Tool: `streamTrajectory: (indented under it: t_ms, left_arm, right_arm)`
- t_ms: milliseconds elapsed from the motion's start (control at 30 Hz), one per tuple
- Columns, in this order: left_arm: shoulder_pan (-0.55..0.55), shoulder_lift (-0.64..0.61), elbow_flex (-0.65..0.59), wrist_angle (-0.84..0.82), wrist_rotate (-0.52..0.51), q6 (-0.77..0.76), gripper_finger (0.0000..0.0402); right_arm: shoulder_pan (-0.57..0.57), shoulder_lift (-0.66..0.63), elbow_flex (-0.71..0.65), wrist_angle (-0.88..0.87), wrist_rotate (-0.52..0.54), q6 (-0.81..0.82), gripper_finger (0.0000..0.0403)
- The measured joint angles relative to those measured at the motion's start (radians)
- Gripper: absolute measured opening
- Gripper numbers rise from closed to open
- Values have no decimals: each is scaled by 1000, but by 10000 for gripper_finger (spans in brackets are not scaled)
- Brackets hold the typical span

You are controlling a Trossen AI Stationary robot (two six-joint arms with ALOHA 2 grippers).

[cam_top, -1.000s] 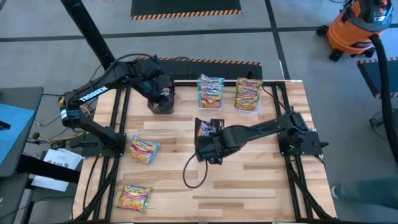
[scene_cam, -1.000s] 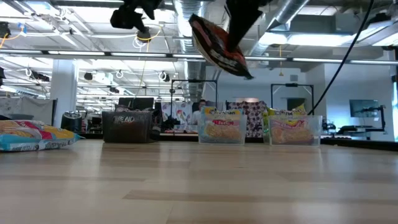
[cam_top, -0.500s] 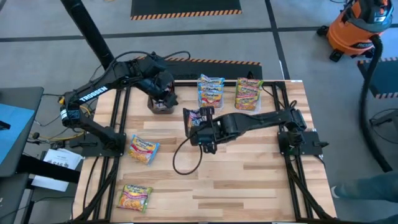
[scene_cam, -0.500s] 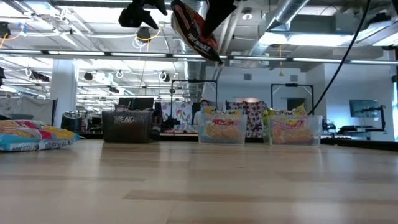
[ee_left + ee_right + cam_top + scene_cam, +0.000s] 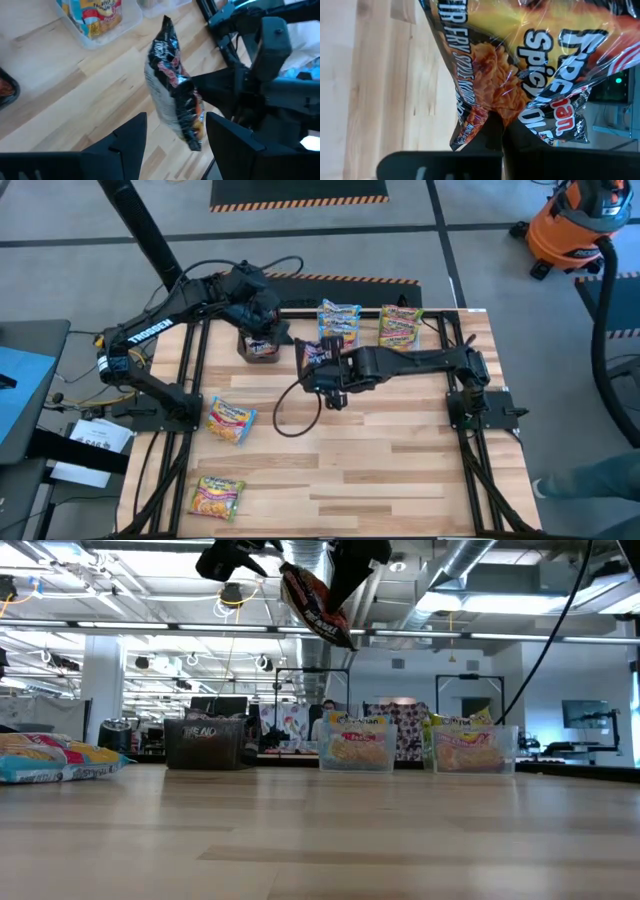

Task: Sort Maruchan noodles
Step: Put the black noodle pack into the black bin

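Right gripper pinched on a dark maroon noodle packet, lifted well clear of the wooden table and carried between the black box and the first clear tub. Seen in the low view hanging high and tilted, packet above and just right of the box. From the right wrist, fingers pressed together on the packet's lower edge, glossy wrap filled with orange noodle print and white lettering (only partly readable). Left gripper raised over the black box at the table's far left, fingers part open with nothing between them; from its wrist, the held packet hanging just beyond those fingers, the right arm behind it. Blue-edged packets standing in the first tub, yellow-green-edged ones in the second tub beside it, both at the far edge. Two more packets flat on the near-left part of the table: a blue-edged one and, nearer the front edge, a green-yellow one, well apart from the tubs. Orange shop vacuum on the floor off the far right corner.
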Motion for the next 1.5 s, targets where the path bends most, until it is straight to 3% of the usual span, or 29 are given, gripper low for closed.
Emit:
streamTrajectory:
  t_ms: [800,967,1133,1500]
  left_arm:
    - [-13,154,0,71,72,10,190]
    - [-13,157,0,50,91,97,184]
    - [-13,157,0,30,90,181,161]
    - [-14,158,0,-19,52,336,66]
  right_arm:
    - [-22,0,0,1,-5,-20,5]
    - [-21,0,0,3,-4,-20,5]
    - [-21,0,0,7,-4,-20,5]
    - [-16,0,0,11,-4,-19,10]
